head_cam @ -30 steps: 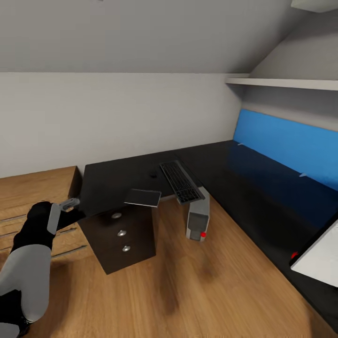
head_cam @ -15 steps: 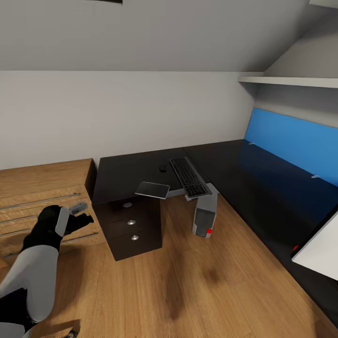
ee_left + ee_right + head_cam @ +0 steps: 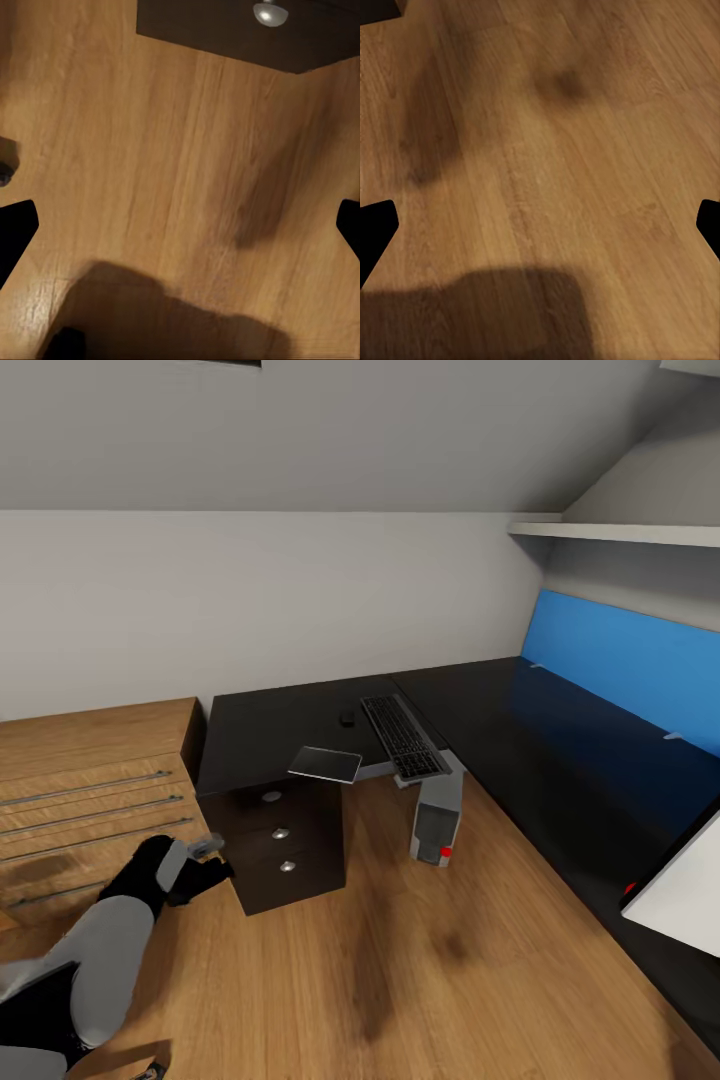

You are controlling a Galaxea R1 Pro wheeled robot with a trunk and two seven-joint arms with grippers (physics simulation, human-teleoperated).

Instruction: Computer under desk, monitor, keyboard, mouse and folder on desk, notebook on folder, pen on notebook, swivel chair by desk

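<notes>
We see a room with a wooden floor (image 3: 420,960), pale grey walls and a roof that slopes down on the right side. The desk (image 3: 500,730) has a black top that bends around the corner, and a bright blue back panel (image 3: 630,660) stands along its right part. A white shelf (image 3: 610,532) hangs above the panel. The keyboard (image 3: 404,736) lies on the desk near the corner, with its near end sticking out over the edge. A small dark lump (image 3: 347,718) sits just beside it, too small for us to tell what it is. A flat dark grey thing (image 3: 325,764) also hangs over the desk edge. The computer (image 3: 438,815) stands on the floor under the desk, with a red dot low on its front. A dark drawer box (image 3: 285,850) with round silver knobs stands under the desk too, and a light wooden chest (image 3: 90,790) is next to it. At the right edge a white and black slab (image 3: 680,900) is cut off, so we cannot name it. Our left gripper (image 3: 180,225) hangs low by the drawer box with its fingers far apart and nothing between them. Our right gripper (image 3: 540,225) is spread wide over bare floor too. We can read no words anywhere
</notes>
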